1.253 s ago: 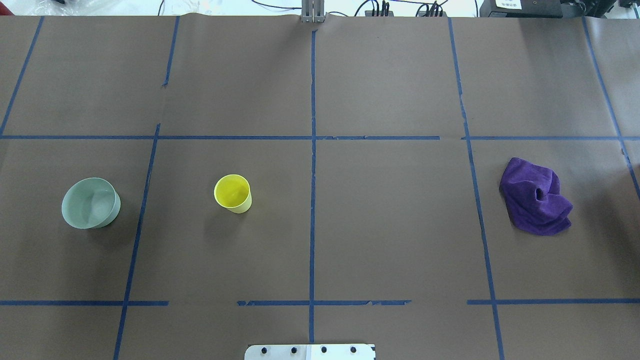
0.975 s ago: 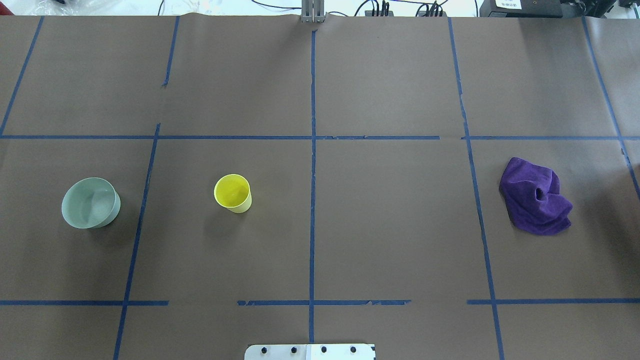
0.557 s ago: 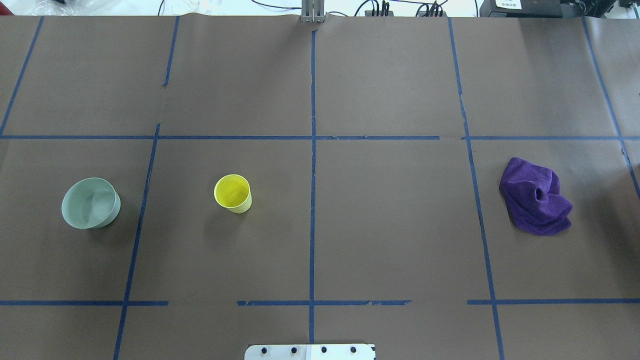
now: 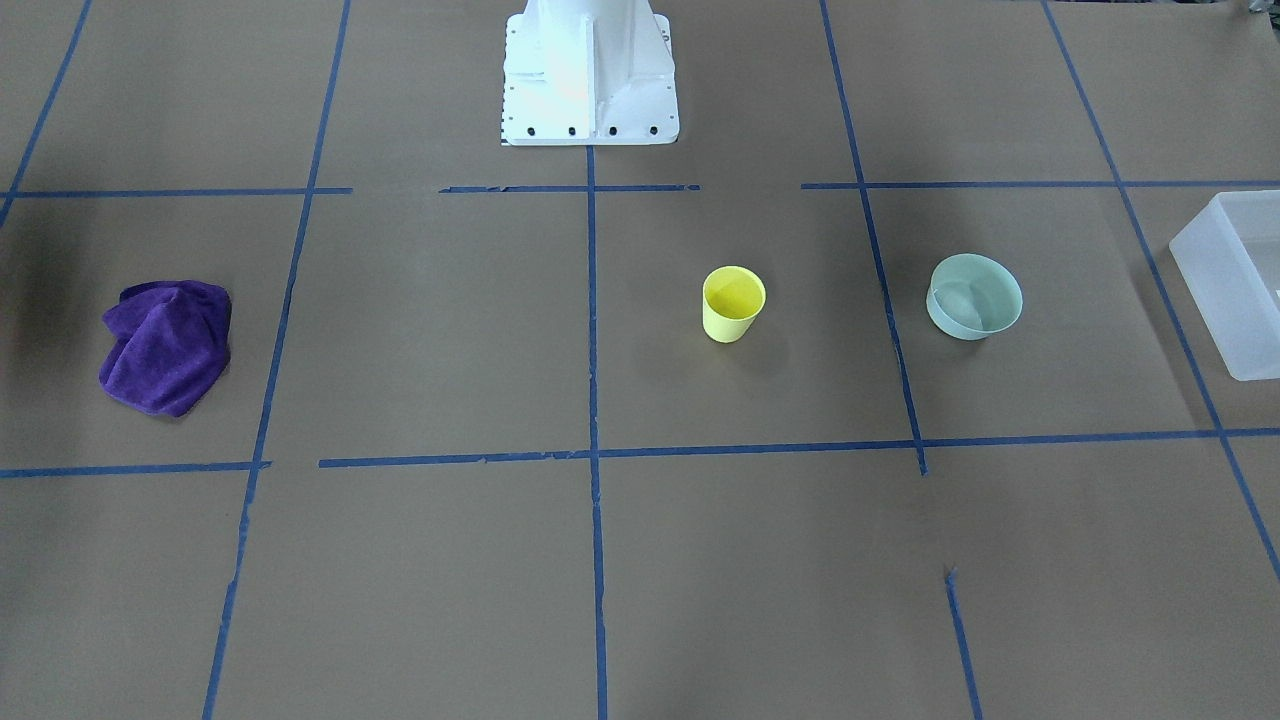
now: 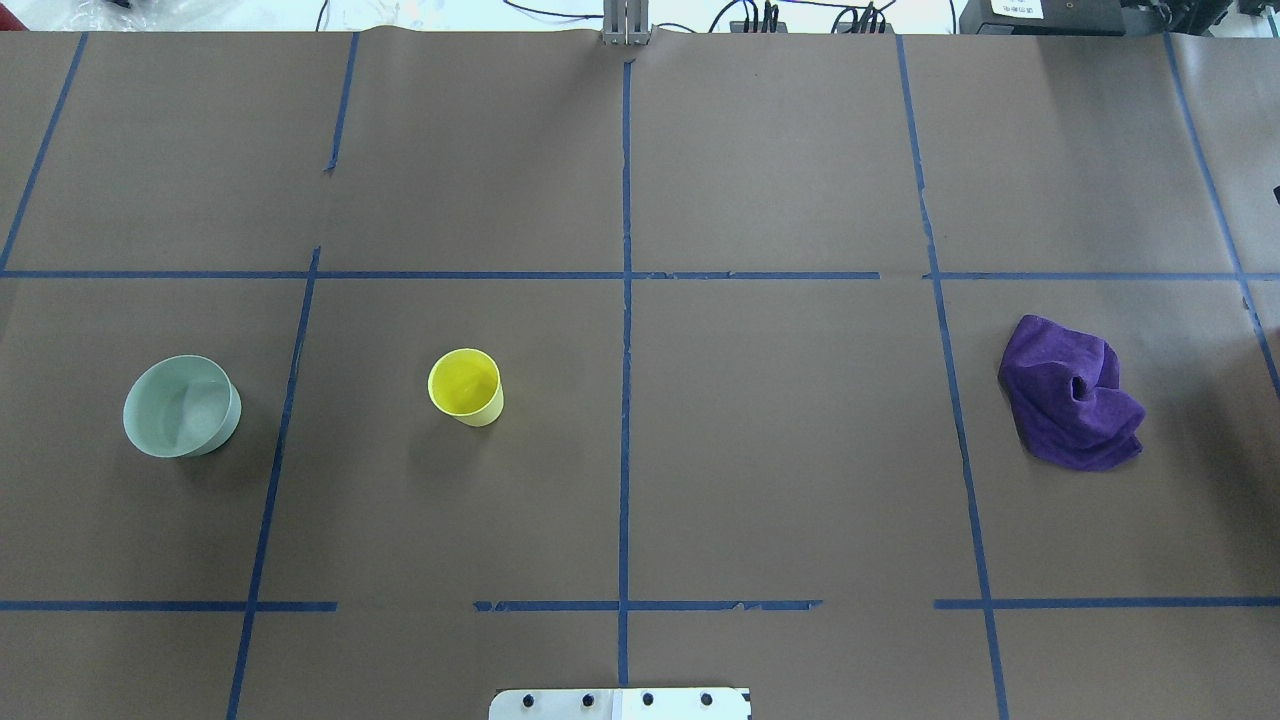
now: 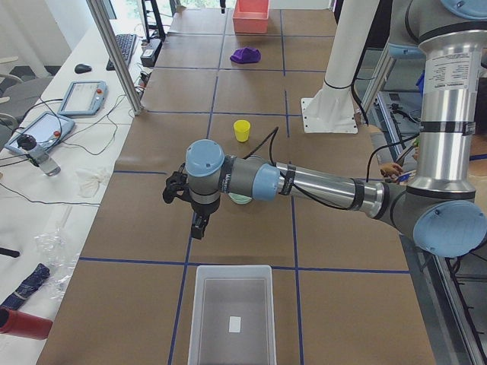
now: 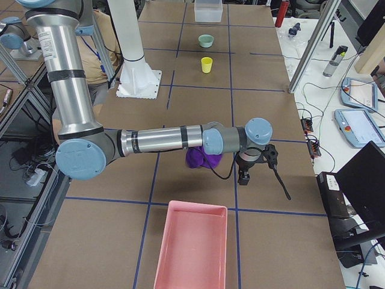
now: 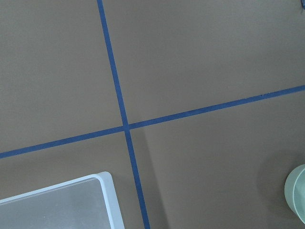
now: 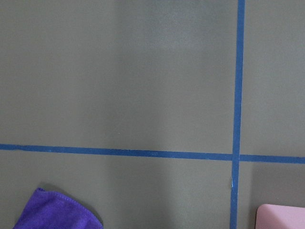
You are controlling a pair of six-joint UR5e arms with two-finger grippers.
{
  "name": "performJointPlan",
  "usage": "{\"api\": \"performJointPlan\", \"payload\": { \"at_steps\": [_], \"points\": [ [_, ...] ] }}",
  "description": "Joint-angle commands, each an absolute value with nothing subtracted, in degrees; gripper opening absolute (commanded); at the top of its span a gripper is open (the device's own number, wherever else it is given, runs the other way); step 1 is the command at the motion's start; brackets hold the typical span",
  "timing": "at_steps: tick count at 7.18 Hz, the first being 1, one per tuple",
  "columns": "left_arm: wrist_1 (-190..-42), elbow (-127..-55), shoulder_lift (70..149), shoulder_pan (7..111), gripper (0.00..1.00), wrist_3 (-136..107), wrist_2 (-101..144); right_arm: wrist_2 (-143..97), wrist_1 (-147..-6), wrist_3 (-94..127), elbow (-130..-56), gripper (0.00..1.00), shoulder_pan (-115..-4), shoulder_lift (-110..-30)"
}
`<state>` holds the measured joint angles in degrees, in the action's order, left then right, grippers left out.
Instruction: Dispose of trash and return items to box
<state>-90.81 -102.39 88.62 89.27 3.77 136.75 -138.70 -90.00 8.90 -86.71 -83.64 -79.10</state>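
A small yellow cup (image 5: 465, 386) stands upright left of the table's middle; it also shows in the front view (image 4: 733, 303). The translucent white box (image 6: 195, 323) sits at the table's left end, its corner in the left wrist view (image 8: 107, 200). My left gripper (image 6: 197, 224) hangs over the table between the box and a pale green bowl (image 5: 181, 405). My right gripper (image 7: 243, 176) hangs just beyond a crumpled purple cloth (image 5: 1072, 392). Each gripper shows only in a side view, so I cannot tell whether either is open or shut.
A pink tray (image 7: 161, 253) sits at the table's right end, near the cloth. The white robot base (image 4: 588, 75) stands at the near middle edge. Blue tape lines divide the brown table cover. Cables and tablets lie beyond the far edge.
The cup, bowl and cloth have not moved. A small dark sliver has come in at the overhead view's right edge.
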Motion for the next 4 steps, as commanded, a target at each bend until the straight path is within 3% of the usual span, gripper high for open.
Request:
{"api": "performJointPlan", "payload": {
  "at_steps": [1, 4],
  "points": [
    [-91.1, -102.3, 88.2, 89.4, 1.0, 3.8, 136.9, -138.7, -90.0, 9.4, -87.0, 1.0, -82.1, -79.0],
    [-96.8, -102.6, 88.4, 86.3, 1.0, 3.3, 141.0, -138.3, -90.0, 9.4, -87.0, 1.0, -81.4, -79.2]
  ]
}}
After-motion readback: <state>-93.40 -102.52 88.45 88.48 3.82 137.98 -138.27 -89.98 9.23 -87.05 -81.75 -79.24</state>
